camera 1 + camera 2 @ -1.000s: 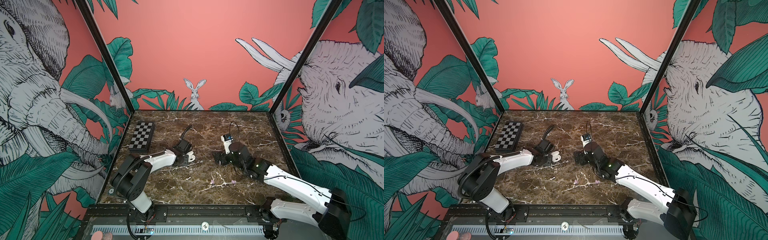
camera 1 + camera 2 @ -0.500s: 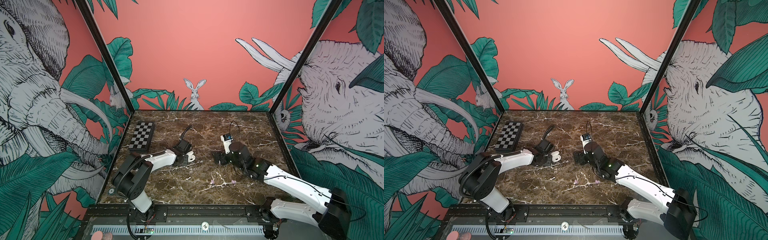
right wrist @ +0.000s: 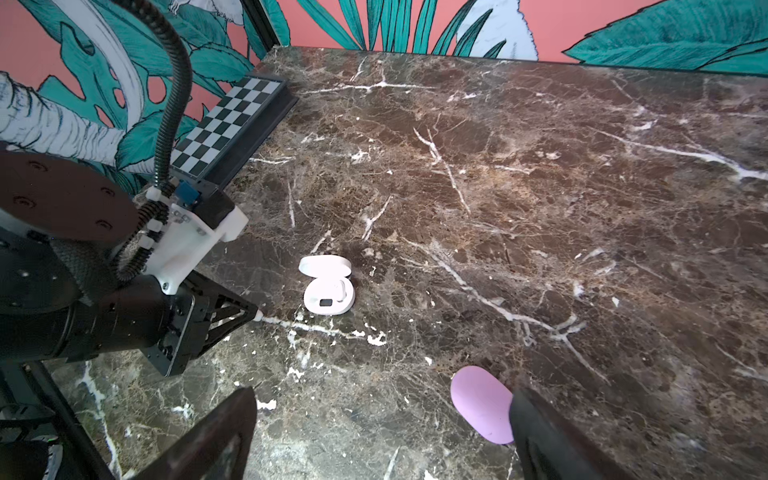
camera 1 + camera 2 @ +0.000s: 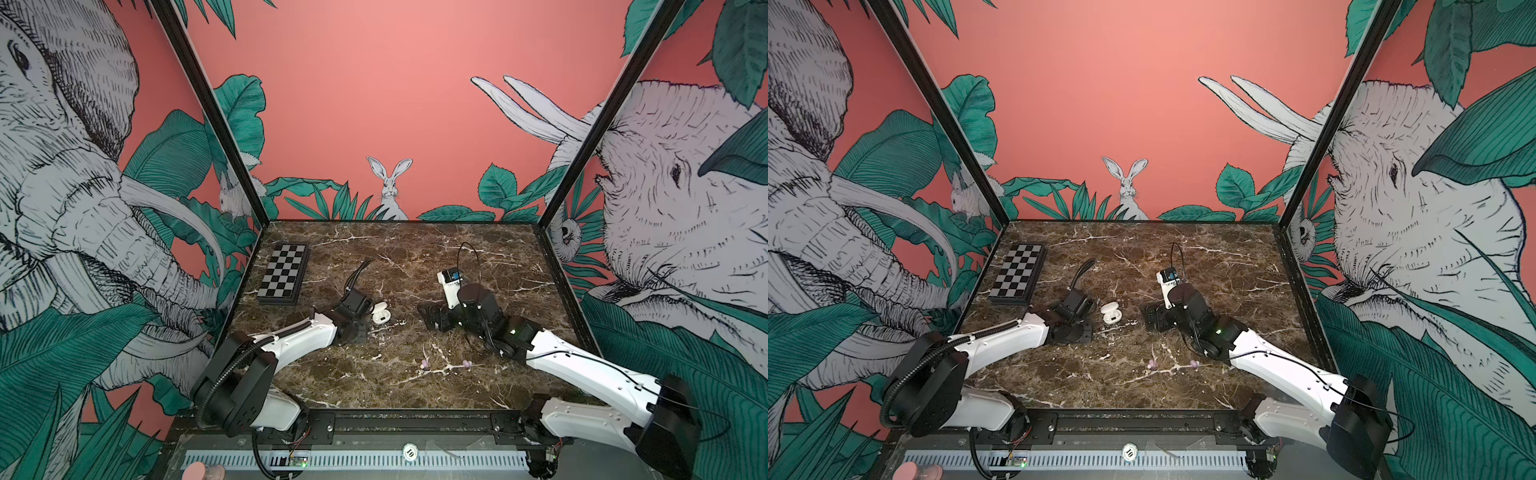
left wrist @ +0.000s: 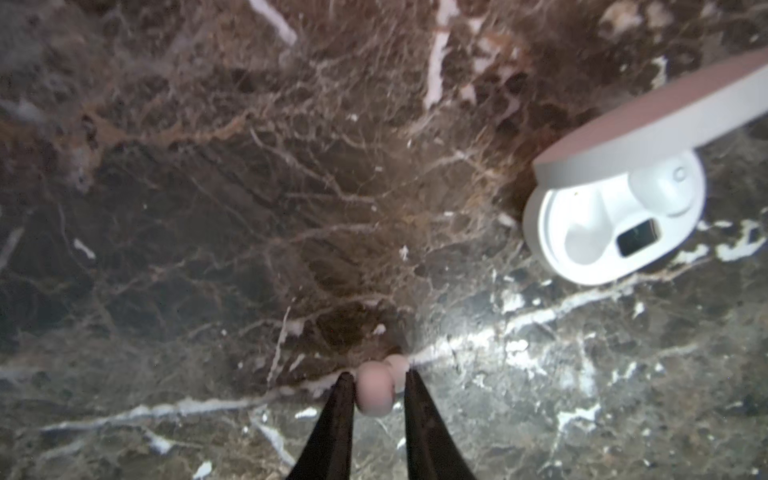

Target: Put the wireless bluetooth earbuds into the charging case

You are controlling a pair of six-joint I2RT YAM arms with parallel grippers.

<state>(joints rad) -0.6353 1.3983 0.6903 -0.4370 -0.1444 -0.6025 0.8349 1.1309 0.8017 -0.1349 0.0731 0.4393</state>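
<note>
The white charging case (image 5: 615,232) lies open on the marble, lid up, with one white earbud (image 5: 665,189) seated in it and the other cup bare. My left gripper (image 5: 378,376) is shut on a second white earbud (image 5: 374,392), low over the table and apart from the case (image 4: 380,312). Two lilac earbuds (image 4: 424,364) (image 4: 466,364) lie loose nearer the front edge. My right gripper (image 3: 382,395) stands open, and a lilac pebble-shaped case (image 3: 482,409) lies on the table below it.
A folded checkerboard box (image 4: 283,273) sits at the back left by the wall. My left gripper (image 3: 253,316) reaches in beside the white case (image 3: 328,291). Cage posts and printed walls enclose the table (image 4: 1204,249) on three sides.
</note>
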